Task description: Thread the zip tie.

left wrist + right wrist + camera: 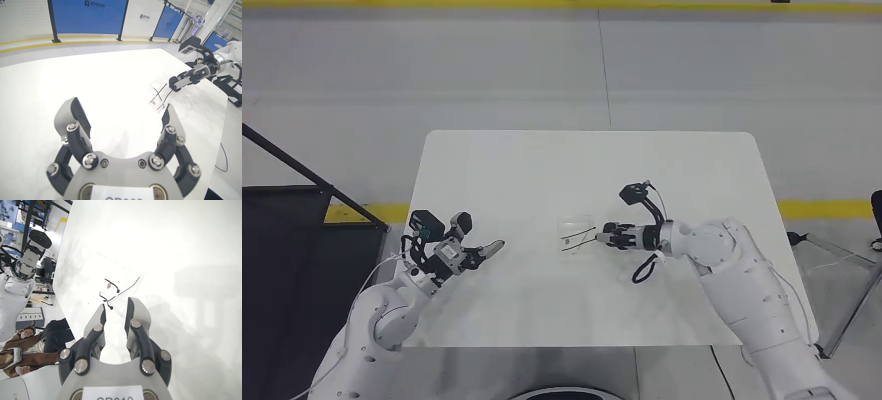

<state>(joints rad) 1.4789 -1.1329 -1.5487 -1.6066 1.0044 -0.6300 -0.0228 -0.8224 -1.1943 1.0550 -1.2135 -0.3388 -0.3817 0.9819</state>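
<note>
Thin black zip ties (579, 238) lie crossed on a clear plastic sheet (569, 224) at the middle of the white table (542, 170). My right gripper (604, 236) is low over the table, open, its tips right at the sheet's edge. In the right wrist view its fingertips (103, 310) flank the head end of one zip tie (110, 306), while another zip tie (113, 286) lies just beyond. My left gripper (124, 115) is open and holds nothing, well away from the zip ties (159, 94), near the table's front left side (482, 250).
A small brownish scrap (154, 103) lies on the sheet beside the ties. The right arm's black cable (647, 268) loops over the table beside its wrist. Bare tabletop spreads between the two grippers and toward the far edge (592, 133).
</note>
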